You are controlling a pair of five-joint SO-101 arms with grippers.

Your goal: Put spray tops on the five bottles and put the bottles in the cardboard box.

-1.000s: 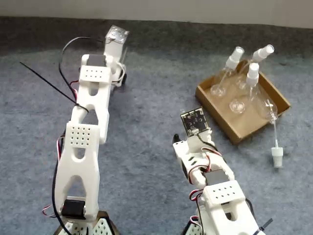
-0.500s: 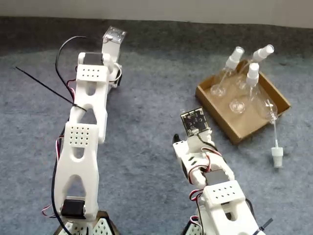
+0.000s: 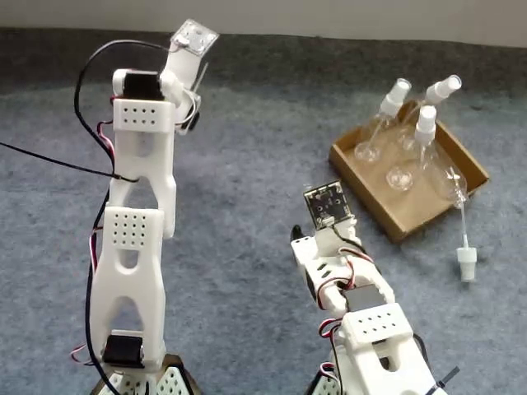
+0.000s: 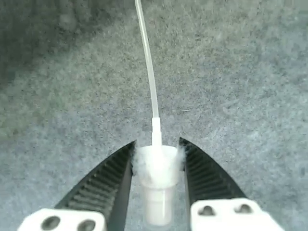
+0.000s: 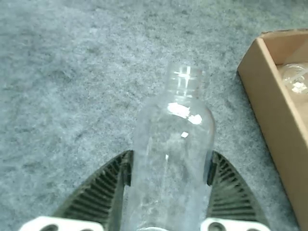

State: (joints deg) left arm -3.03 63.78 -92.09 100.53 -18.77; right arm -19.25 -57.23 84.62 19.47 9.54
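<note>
Left jaws pinched narrow on a spray top (image 4: 155,168), gripped at the collar so the dip tube (image 4: 147,62) pokes out free ahead, above the grey counter (image 4: 250,72). Prob. held that way so the tube can go into a neck first. Left arm (image 3: 136,239) is stretched toward the far side, well apart from the right one.

Right jaws closed round a clear bottle (image 5: 171,144), clamped by the body w/ the open neck (image 5: 184,79) pointing away, no top on, i.e. presented to take one. It's near the cardboard box (image 3: 366,196).

In the box, four bottles (image 3: 377,127) w/ tops on lean against the walls. One of them leans out over the edge, its spray top (image 3: 467,262) outside the box.

My guess: four done, this is no. 5. Next needs both arms brought together and tube lined up w/ neck. The tube looks thin and bendy, so it could easily miss.
</note>
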